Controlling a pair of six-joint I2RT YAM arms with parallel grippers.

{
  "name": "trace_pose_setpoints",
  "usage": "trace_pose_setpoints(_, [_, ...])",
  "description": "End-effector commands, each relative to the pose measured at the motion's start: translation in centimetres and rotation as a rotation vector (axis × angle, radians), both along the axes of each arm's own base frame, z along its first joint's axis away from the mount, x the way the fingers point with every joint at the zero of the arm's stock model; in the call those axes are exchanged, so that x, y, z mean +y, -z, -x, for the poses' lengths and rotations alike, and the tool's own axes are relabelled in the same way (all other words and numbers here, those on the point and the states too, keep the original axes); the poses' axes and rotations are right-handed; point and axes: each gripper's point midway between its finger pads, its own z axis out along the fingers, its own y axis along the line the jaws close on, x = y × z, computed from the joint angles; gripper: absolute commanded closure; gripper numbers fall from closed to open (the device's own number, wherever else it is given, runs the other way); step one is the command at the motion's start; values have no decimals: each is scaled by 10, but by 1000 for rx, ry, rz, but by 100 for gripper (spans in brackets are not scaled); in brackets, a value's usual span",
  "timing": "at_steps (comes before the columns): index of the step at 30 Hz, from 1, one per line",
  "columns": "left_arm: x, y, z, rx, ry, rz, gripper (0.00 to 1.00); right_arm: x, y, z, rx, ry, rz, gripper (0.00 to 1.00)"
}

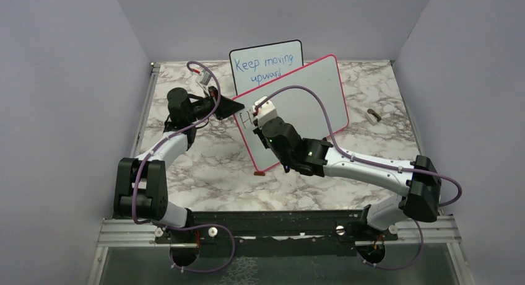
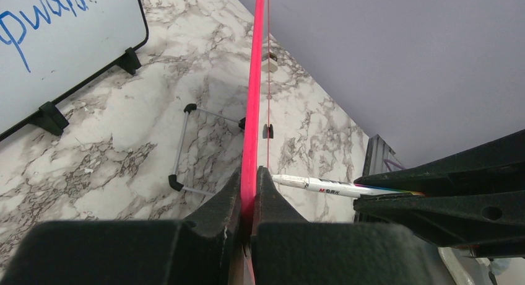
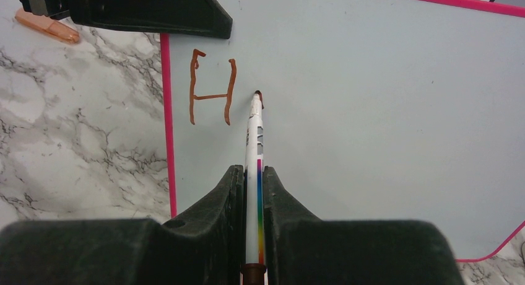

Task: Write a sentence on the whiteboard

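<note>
We are seeing the left claw (image 2: pixel 249 173) clamping shut on the pink-red frame of the whiteboard (image 2: pixel 254 80), its jaws pinching the board's left edge. The board is sitting at a slant over the marble counter (image 1: pixel 204 167). The left arm is reaching forward and bending inward toward the board's upper left corner. Just right of that claw, the sentence (image 3: pixel 212 87) is showing as a single brownish-red "H" close to the frame. The right claw (image 3: pixel 254 170) is gripping a white marker (image 3: pixel 254 130) with a rainbow stripe, its jaws closed on the barrel. Ahead of this claw, the tip is meeting the board just right of the "H". The right arm is stretching in from the right, its wrist hanging over the board's left part.
</note>
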Motion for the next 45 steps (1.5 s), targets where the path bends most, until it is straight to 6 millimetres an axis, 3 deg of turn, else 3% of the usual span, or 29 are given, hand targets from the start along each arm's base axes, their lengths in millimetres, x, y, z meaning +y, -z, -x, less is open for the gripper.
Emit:
trace_pose_setpoints(1, [-4, 15, 1, 10, 18, -28, 100, 7, 0, 2, 25, -42, -4, 99])
trace_pose_setpoints(27, [-3, 15, 0, 9, 16, -28, 100, -12, 18, 12, 80, -27, 65, 99])
trace_pose_setpoints(45, [-4, 15, 1, 10, 18, -28, 100, -22, 9, 5, 40, 33, 48, 99])
